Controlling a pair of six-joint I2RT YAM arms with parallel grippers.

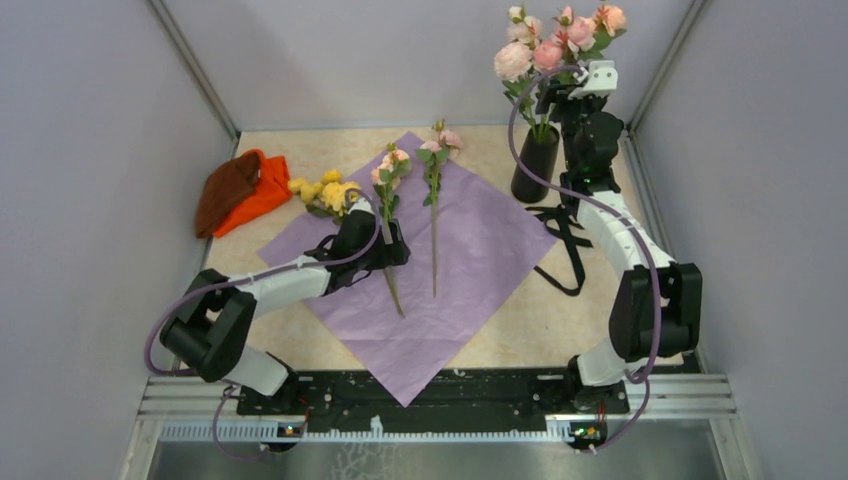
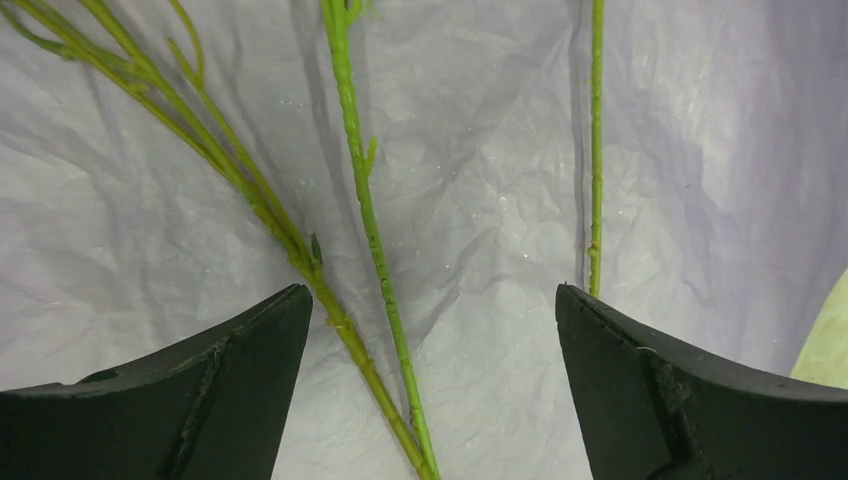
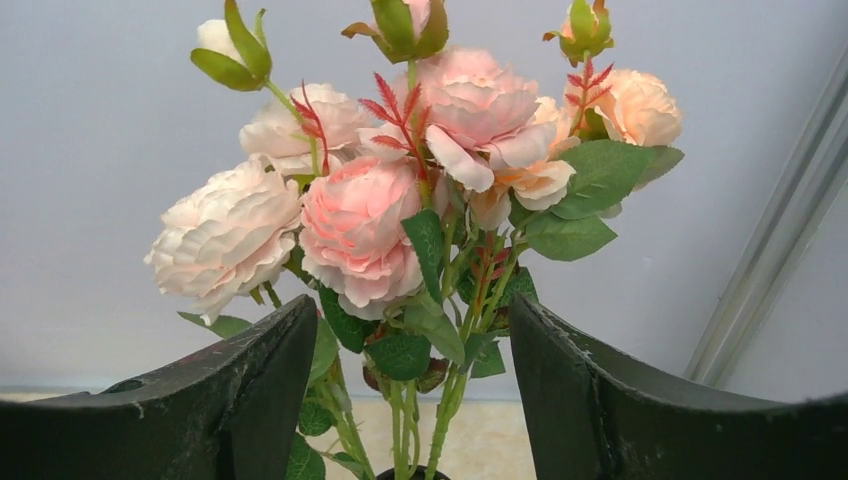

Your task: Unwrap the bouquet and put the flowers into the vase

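The bouquet is undone: its lilac paper lies flat on the table with the flowers on it. These are a yellow cluster and two pink stems. My left gripper hangs open just over their lower ends. Two green stems run between its fingers and a third stem lies by the right fingertip. The black vase holds several pink and peach roses. My right gripper stands open around their stems, above the vase rim, touching nothing.
An orange-and-brown cloth bundle lies at the back left. A black ribbon lies on the table beside the right arm, in front of the vase. Grey walls and metal frame posts close in the table on three sides.
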